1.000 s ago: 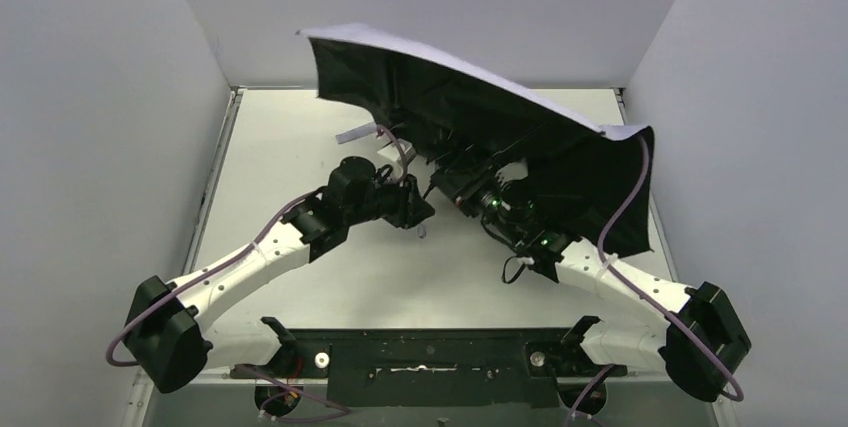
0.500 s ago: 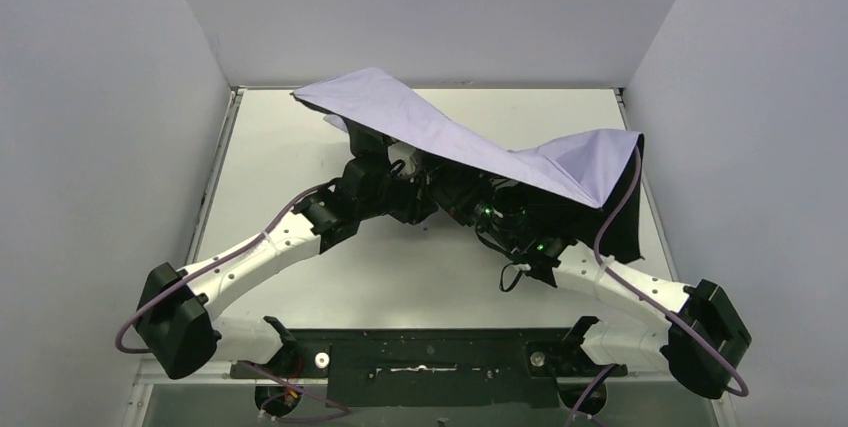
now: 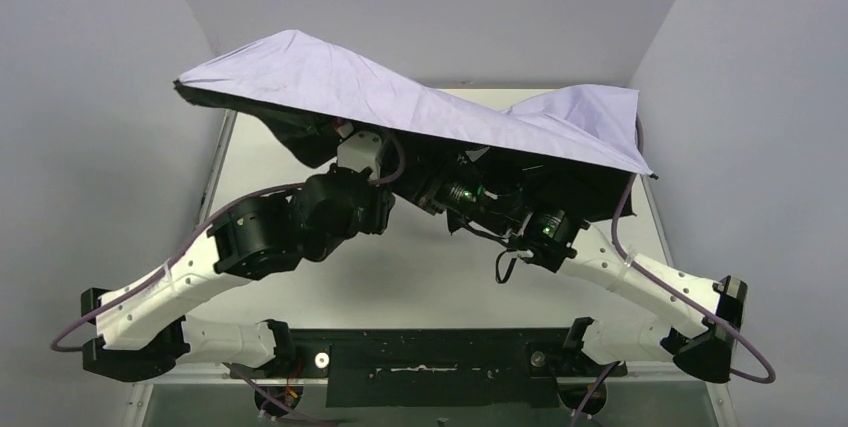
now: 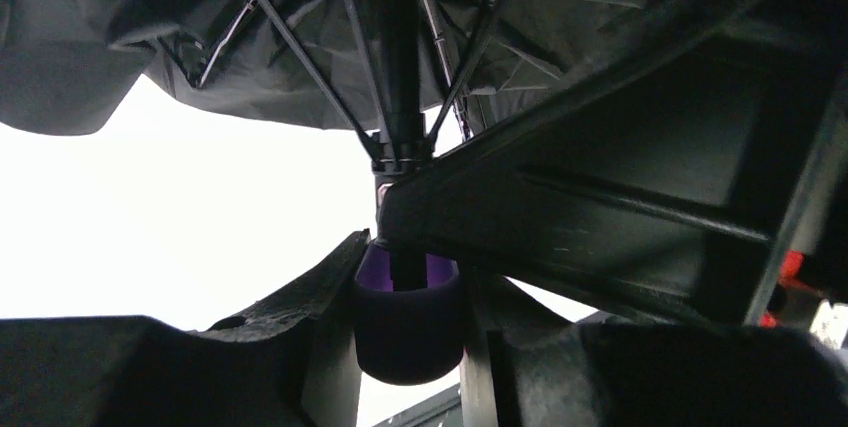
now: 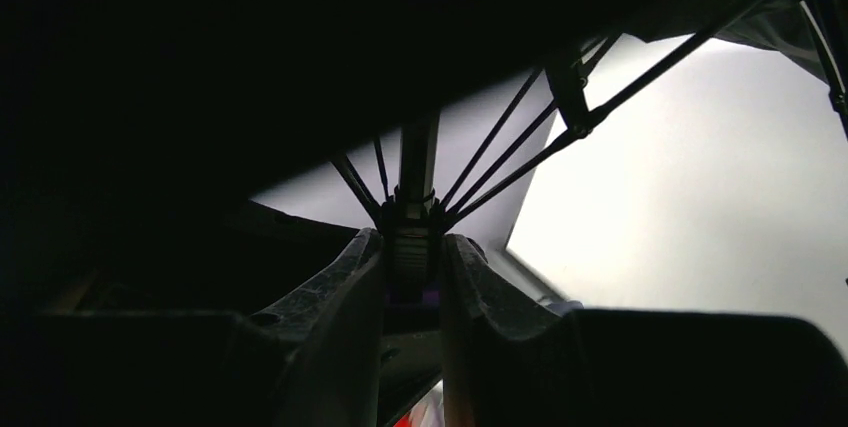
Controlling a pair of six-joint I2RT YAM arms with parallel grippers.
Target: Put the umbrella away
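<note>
White table under lavender umbrella

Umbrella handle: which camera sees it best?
The left wrist view: the purple handle sits close up between the left gripper's fingers. The right wrist view shows only a purple sliver; the top view hides it under the canopy.

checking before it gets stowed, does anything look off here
Yes: the umbrella is spread open and sits askew, its canopy slanting down to the right and hanging over both arms. The left pincer grips its handle, and the right pincer clamps the rib hub.
</note>
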